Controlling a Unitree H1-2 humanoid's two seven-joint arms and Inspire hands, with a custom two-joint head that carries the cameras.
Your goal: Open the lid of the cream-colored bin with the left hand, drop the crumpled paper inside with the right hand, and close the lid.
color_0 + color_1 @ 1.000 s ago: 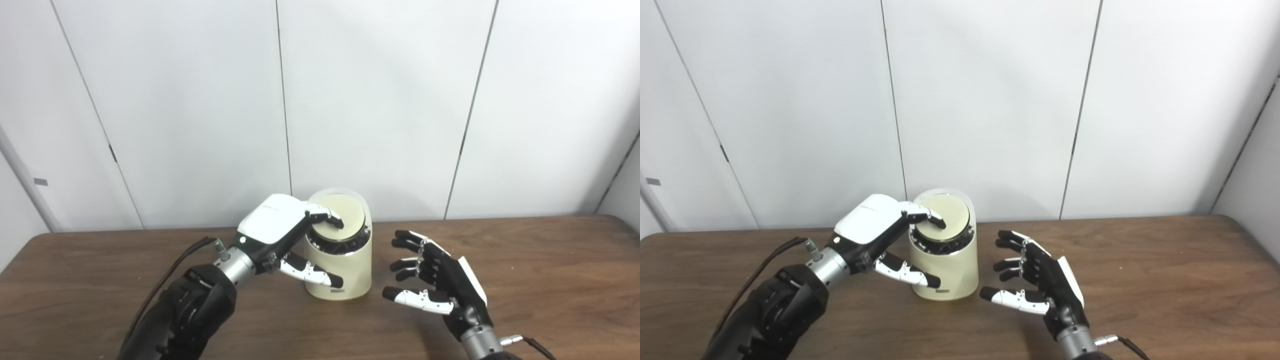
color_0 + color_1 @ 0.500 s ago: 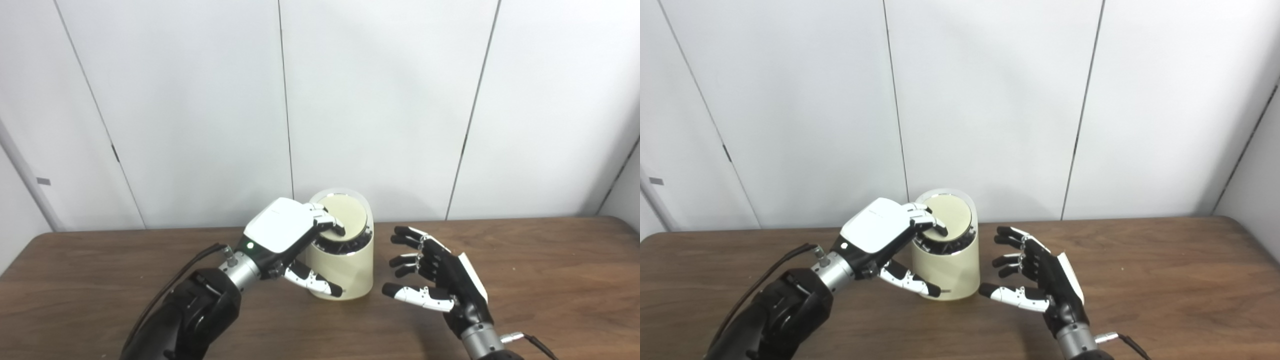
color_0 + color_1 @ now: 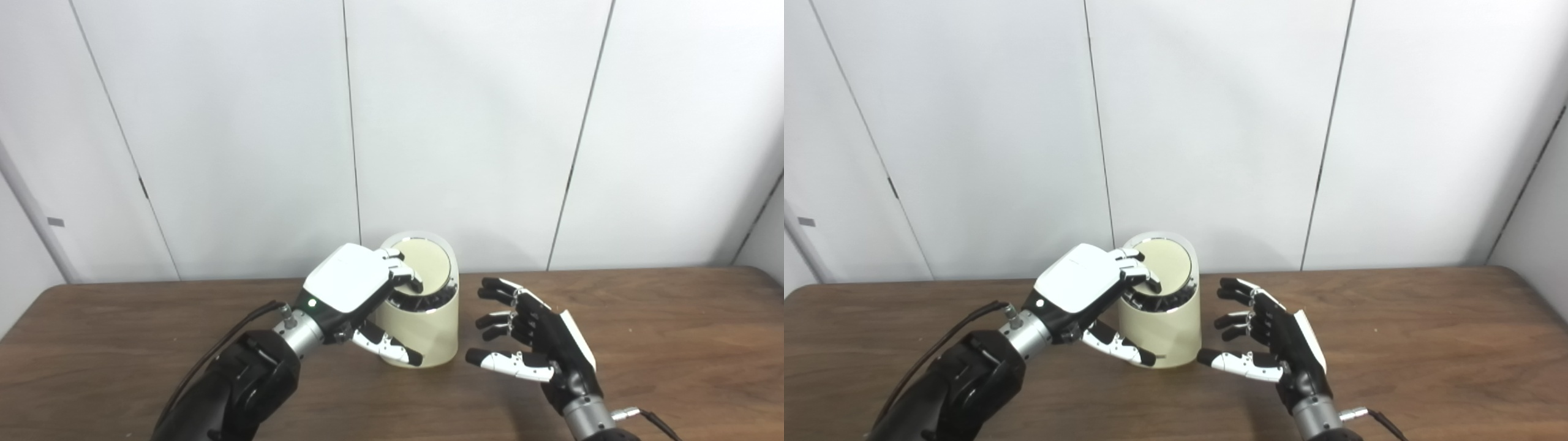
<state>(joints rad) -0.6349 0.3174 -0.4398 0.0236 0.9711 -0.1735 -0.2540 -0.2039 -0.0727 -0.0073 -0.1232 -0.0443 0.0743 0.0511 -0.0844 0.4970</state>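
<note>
Left hand (image 3: pixel 352 288): fingers (image 3: pixel 404 278) curled down onto the near-left edge of the lid (image 3: pixel 422 272), tips touching it; thumb (image 3: pixel 386 349) stretched across the front of the bin wall, low down. Whether this counts as a grip on the lid I cannot tell; the fingers press rather than pinch. Lid is tipped, its near edge raised above the front rim, dark interior showing below it at 6 o'clock.

Right hand (image 3: pixel 539 343): fingers released, spread and slightly bent, palm facing the bin, holding nothing. It floats just beside the bin at 3 o'clock, not touching.

Cream-colored bin (image 3: pixel 429 327): upright on the brown wooden surface (image 3: pixel 674 343), centre of the scene, close to the white panelled wall (image 3: pixel 465 122) at 12 o'clock.

Black cable (image 3: pixel 214 349) trails from the left wrist toward 7 o'clock.
</note>
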